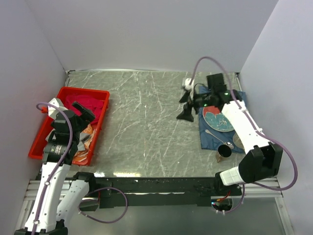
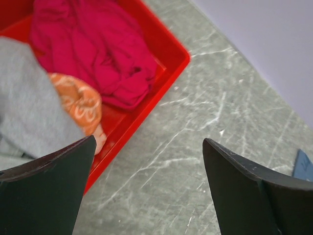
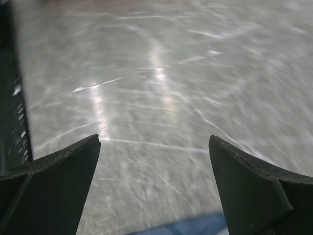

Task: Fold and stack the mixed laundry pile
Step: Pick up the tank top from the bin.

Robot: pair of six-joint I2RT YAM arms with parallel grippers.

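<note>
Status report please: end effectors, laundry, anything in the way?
Left end effector open, above red tray edge. Right end effector open, over table. Laundry pile unfolded in tray. Nothing blocking seen.

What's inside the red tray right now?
Three cloth pieces: the crimson shirt at the far end, the orange-and-white cloth nearer, the grey garment against it. Whatever lies beneath them is covered, as is most of the red tray floor.
</note>
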